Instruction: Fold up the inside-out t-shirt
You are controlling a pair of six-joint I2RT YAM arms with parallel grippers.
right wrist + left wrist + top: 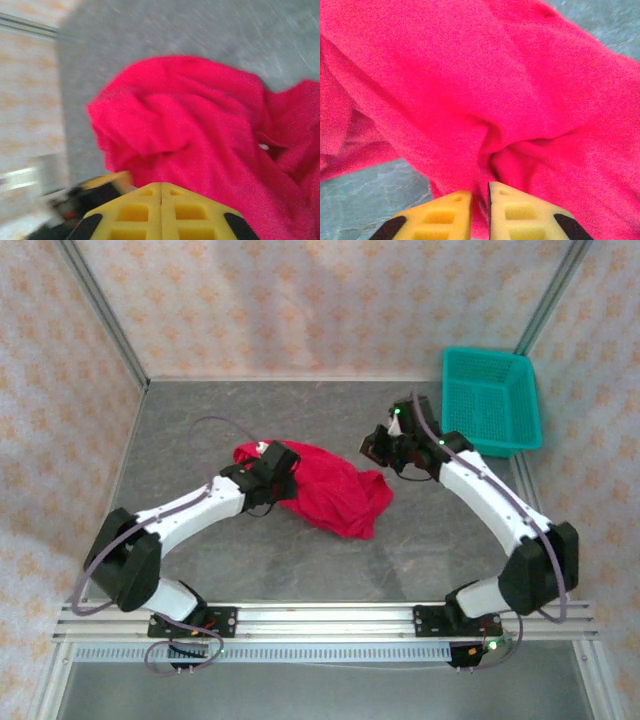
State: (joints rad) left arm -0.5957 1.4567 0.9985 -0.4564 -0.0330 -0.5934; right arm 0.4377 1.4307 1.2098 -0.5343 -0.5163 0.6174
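The inside-out t-shirt (325, 485) lies in a crumpled heap near the middle of the surface (200, 420), neither spread nor folded. In my judgement the work stands at the opening step, getting the garment straightened out. The left tool (276, 466) sits at the heap's left edge, and its wrist view shows the jaws slightly open and empty above the red cloth. The right tool (384, 446) is just beside the heap's right edge, its jaws pressed together with no cloth seen between. The next move likely calls for each tool to open and take a hold, then for both to draw the cloth flat. The left arm (190, 510) reaches forward low, bent at the elbow. The right arm (490, 490) arcs inward from the right. A teal mesh basket (490, 400) stands well apart at the far right corner.
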